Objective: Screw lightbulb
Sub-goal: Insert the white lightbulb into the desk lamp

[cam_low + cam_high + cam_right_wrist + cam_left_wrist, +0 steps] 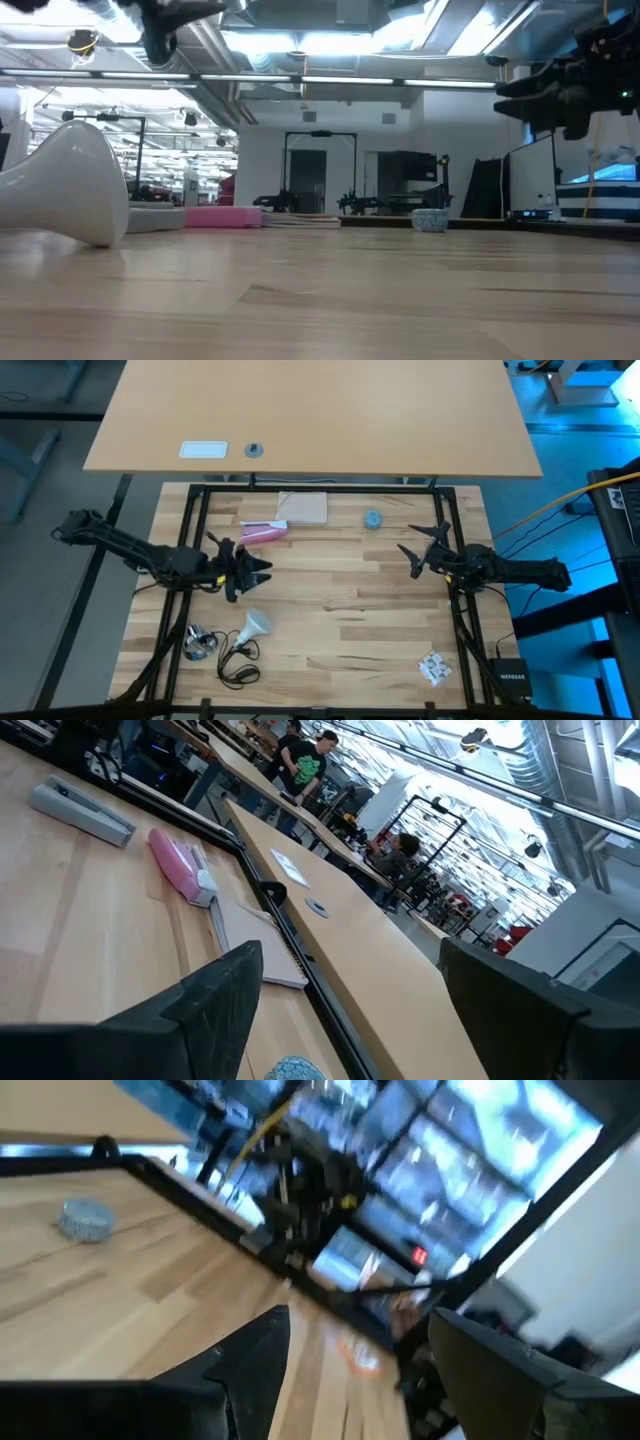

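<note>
A pale wood table in a black frame fills the high view, with a second, plain tan table butted against its far edge. Taking the wood table's middle as the clock's centre, with 12 at the far edge, the bulb lies on its side at about 8 o'clock, untouched; in the low view it lies close to the camera at the left. Beside it, nearer the 7 o'clock corner, sit the socket and its coiled black cord.

At 11 o'clock lie a pink block and a tan pad, touching. A small blue cap sits near 12 to 1 o'clock, and a small white printed sheet at 4 o'clock.

The left gripper hangs over the table at 9 o'clock, fingers spread and holding nothing, well apart from the bulb. The right gripper hangs at 3 o'clock, likewise spread and empty.

The middle of the table, from 6 o'clock up to the centre, is bare wood between the two arms. The frame rails run just inside the left and right edges.

Beyond the far edge is a large workshop with ceiling lights and racks; people stand far off.
</note>
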`<move>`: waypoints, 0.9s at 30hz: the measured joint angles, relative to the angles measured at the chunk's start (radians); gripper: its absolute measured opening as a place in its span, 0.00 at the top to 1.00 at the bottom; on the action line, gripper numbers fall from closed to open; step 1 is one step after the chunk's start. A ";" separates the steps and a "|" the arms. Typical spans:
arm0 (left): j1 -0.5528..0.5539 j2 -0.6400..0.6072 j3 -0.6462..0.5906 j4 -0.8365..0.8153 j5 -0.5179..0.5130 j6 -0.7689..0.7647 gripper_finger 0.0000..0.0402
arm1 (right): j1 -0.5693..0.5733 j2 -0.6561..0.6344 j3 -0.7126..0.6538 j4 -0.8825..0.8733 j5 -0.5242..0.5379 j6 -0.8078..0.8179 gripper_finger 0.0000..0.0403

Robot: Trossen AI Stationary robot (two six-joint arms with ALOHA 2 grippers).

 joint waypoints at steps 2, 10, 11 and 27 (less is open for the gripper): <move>-0.015 0.013 0.064 -0.133 -0.009 -0.040 0.42 | 0.000 0.000 0.000 0.000 0.009 0.000 0.23; -0.052 0.058 0.242 -0.710 -0.017 -0.450 0.42 | 0.000 0.000 0.000 -0.002 0.009 0.009 0.23; -0.060 0.065 0.247 -0.766 -0.010 -0.523 0.42 | 0.000 0.000 0.000 -0.002 0.009 0.009 0.23; -0.230 0.455 0.247 -0.818 0.408 -1.021 0.42 | 0.000 0.000 0.001 -0.003 0.009 0.011 0.23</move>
